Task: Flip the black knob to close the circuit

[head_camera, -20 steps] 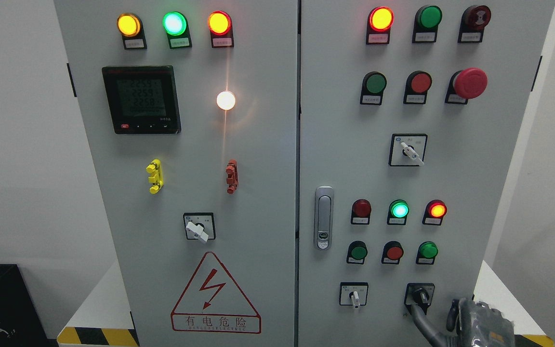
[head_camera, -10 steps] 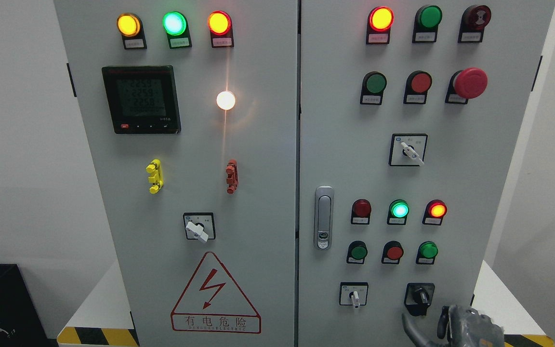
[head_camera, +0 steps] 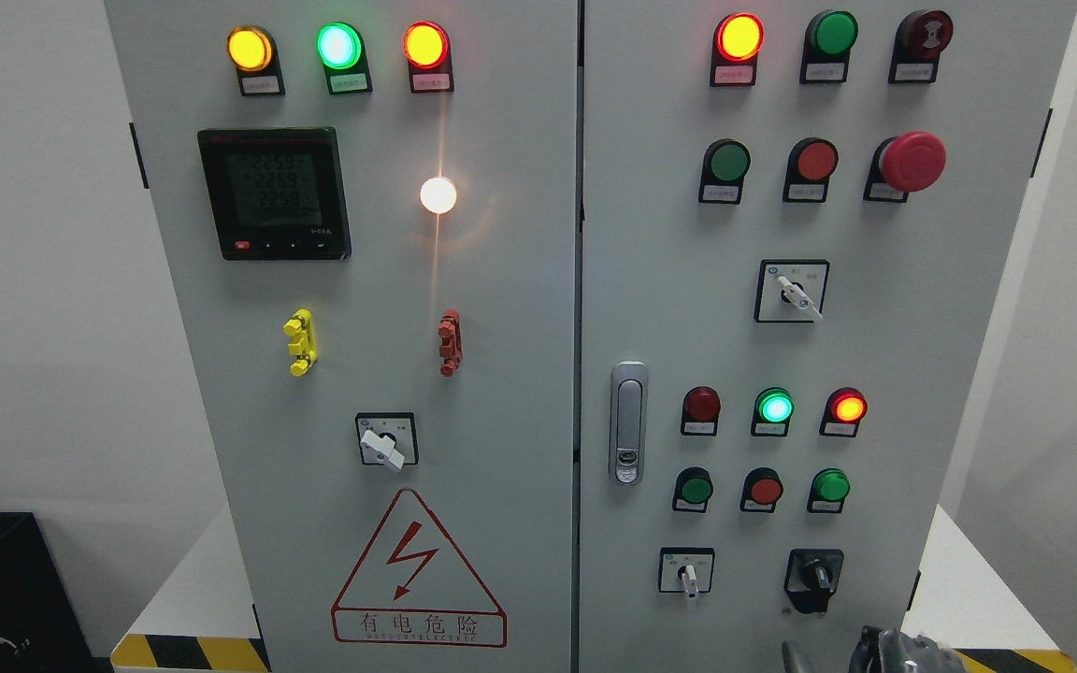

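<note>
The black knob (head_camera: pixel 814 573) sits on a black square plate at the lower right of the grey cabinet's right door (head_camera: pixel 875 355), its handle tilted toward the upper left. My right hand (head_camera: pixel 894 651) shows only as a grey sliver at the bottom edge, below and to the right of the knob, apart from it. One dark fingertip (head_camera: pixel 789 651) pokes up beside it. The rest of the hand is cut off by the frame. The left arm is out of view.
A white-handled selector (head_camera: pixel 688 575) sits left of the knob. Above are small red and green push buttons (head_camera: pixel 764 489) and indicator lamps (head_camera: pixel 774 407). A chrome door latch (head_camera: pixel 628 422) is on the door's left edge. A red mushroom stop button (head_camera: pixel 911 161) protrudes higher up.
My right hand has dropped down and away from the black knob, from a finger touching just below it to nearly out of frame. The knob's handle has not visibly moved.
</note>
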Available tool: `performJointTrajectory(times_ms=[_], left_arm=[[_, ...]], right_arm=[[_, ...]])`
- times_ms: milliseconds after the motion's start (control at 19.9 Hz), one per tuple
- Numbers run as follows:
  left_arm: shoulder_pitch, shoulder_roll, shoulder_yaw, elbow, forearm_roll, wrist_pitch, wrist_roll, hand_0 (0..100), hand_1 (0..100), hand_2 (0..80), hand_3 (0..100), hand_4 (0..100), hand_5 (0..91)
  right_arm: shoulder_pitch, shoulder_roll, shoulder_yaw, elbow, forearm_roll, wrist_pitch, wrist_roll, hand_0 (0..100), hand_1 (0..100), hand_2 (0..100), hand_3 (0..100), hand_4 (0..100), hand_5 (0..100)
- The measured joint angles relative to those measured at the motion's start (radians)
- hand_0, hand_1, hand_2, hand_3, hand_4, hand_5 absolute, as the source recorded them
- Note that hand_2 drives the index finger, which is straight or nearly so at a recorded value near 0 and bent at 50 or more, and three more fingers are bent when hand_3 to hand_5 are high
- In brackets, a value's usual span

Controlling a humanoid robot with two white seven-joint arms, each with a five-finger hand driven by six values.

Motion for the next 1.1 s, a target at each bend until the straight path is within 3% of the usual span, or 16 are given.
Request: performJointTrajectory(times_ms=[151,301,452,703,954,1104], left_arm=[[0.000,0.000,0.000,0.000,0.000,0.000,0.000,12,56,0.0,0,0,0.0],[0.000,0.000,0.000,0.000,0.000,0.000,0.000,12,56,0.0,0,0,0.0],[0.000,0.000,0.000,0.000,0.000,0.000,0.000,12,56,0.0,0,0,0.0],[0.000,0.000,0.000,0.000,0.000,0.000,0.000,12,56,0.0,0,0,0.0],[0.000,0.000,0.000,0.000,0.000,0.000,0.000,12,56,0.0,0,0,0.0],[0.000,0.000,0.000,0.000,0.000,0.000,0.000,12,56,0.0,0,0,0.0]], right_arm=[[0.040,0.001,0.006,-0.028,-0.148,-0.054,-0.040,0,11,24,55,53,47],[0.075,0.001,0.011,-0.051,-0.315,-0.103,-0.061,0,9,19,45,44,42],[0.108,0.002,0.014,-0.066,-0.510,-0.135,-0.067,0,9,18,41,40,42],[0.163,0.001,0.018,-0.094,-0.817,-0.160,-0.072,0,7,16,35,32,29],[0.217,0.001,0.020,-0.116,-1.020,-0.215,0.036,0,2,8,22,17,9],[0.240,0.000,0.021,-0.123,-1.086,-0.238,0.076,0,1,5,17,11,2]])
